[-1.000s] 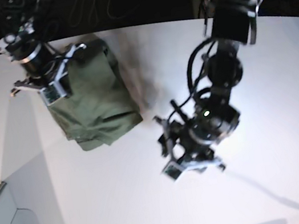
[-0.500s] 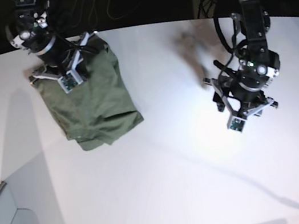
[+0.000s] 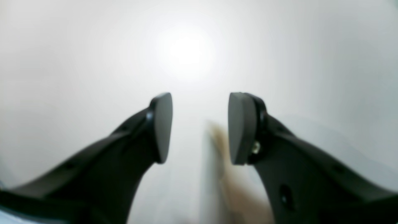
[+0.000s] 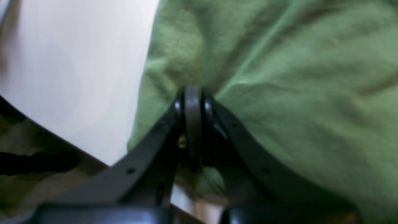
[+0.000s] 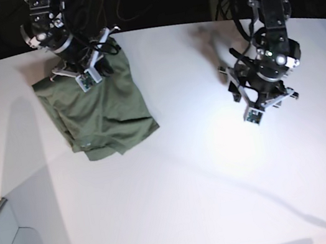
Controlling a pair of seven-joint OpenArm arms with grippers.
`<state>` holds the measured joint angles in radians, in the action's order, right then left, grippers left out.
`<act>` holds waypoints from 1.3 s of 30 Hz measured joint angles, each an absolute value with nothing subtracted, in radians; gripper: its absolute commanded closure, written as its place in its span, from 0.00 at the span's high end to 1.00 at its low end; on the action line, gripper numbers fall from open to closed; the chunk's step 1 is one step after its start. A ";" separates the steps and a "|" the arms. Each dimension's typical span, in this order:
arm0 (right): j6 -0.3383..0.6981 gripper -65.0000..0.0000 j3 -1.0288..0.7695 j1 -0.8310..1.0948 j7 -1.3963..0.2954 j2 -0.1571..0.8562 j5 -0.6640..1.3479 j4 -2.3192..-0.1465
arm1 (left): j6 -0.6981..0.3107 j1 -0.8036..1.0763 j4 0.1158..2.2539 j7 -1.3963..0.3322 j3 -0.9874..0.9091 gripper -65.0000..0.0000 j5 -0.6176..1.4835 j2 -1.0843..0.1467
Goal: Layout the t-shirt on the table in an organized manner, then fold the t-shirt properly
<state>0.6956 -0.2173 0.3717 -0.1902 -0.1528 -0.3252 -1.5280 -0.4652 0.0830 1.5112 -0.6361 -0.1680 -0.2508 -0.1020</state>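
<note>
White table [image 5: 181,188] bears the olive t-shirt [image 5: 101,111], bunched at its far left; right gripper [image 5: 91,64], jaws pinched on shirt fabric, has shifted further along the far edge; left gripper [image 5: 259,99] moved well to the right; its wrist view alone shows jaws parted, empty

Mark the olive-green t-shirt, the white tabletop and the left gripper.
olive-green t-shirt [image 5: 101,111], base view, middle of the cloth.
white tabletop [image 5: 181,188], base view, bare surface.
left gripper [image 3: 199,127], left wrist view, gap between open fingertips.
</note>
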 measured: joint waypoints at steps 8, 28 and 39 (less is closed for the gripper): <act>0.697 0.00 -0.288 0.422 -0.195 -0.161 -0.163 -1.861 | -0.464 0.151 1.573 -0.639 -0.253 0.43 -0.243 -0.096; 0.691 0.00 -0.635 0.220 -0.200 -0.079 -0.171 -1.443 | -0.467 0.362 1.667 -0.628 -0.408 0.43 -0.235 -0.046; 0.691 0.00 -0.583 0.281 -0.198 -0.105 -0.167 -1.442 | -0.467 0.383 1.665 -0.629 -0.443 0.43 -0.235 -0.020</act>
<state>0.6914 -0.5827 0.2806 -0.1978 -0.1047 -0.1669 -1.4418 -0.4671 0.3832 1.6646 -0.6292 -0.4435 -0.2352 -0.0196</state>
